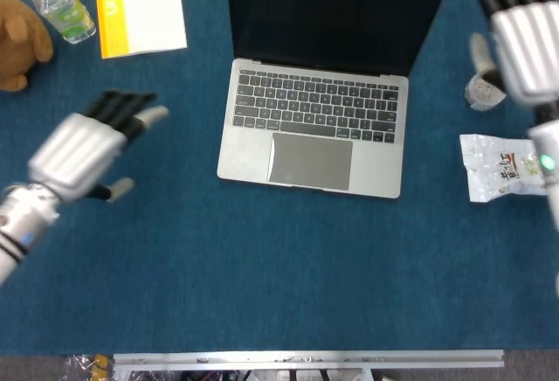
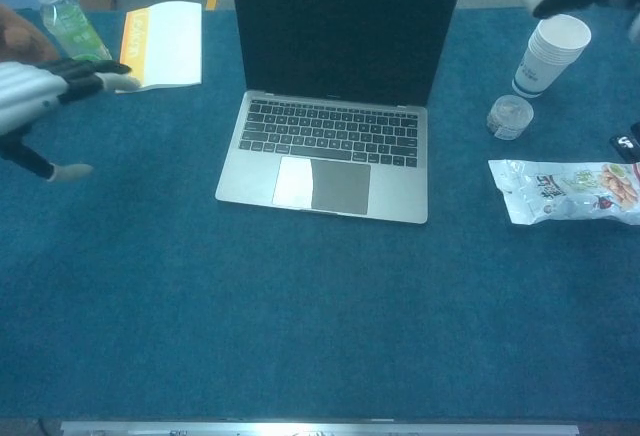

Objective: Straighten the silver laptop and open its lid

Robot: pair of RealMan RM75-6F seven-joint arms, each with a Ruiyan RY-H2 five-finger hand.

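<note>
a silver laptop (image 1: 314, 128) with black screen and dark grey keys sits on the deep blue table (image 1: 288, 267), with a white-and-yellow booklet (image 1: 138, 5), brown plush toy (image 1: 19, 40), green-labelled clear bottle (image 1: 59, 5) and white paper cups (image 2: 545, 54).
</note>
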